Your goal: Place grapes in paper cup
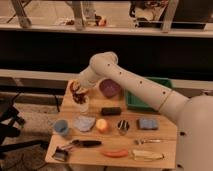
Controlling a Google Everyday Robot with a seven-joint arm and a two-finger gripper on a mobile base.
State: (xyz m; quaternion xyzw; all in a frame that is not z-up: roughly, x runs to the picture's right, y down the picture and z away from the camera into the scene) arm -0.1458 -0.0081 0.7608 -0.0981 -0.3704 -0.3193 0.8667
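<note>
The robot's white arm [150, 92] fills the lower right foreground and reaches up and left across the surface [165, 134] to its far left corner. There the gripper [77, 94] points down, its fingers closed around the grapes [76, 90], a small dark red bunch held off the surface. The bunch hangs right over the mouth of the paper cup [83, 105], a pale cup standing upright near the far left edge; whether the lowest grapes touch the rim I cannot tell.

Just right of the cup, at the far edge, sits a purple bowl [110, 88], and in front of that lies a small black block [111, 111]. A green bin [145, 102] stands further right, partly behind the arm.

The middle row runs from a blue cup [61, 127] on the left, past a grey-blue cloth [84, 123], an orange fruit [102, 125] and a small dark and white object [123, 126], to a blue sponge [148, 123].

Along the near edge lie a black clip [61, 154], a black-handled tool [86, 143], a long red vegetable [116, 153], a silver utensil [147, 141] and a yellowish packet [147, 155].
</note>
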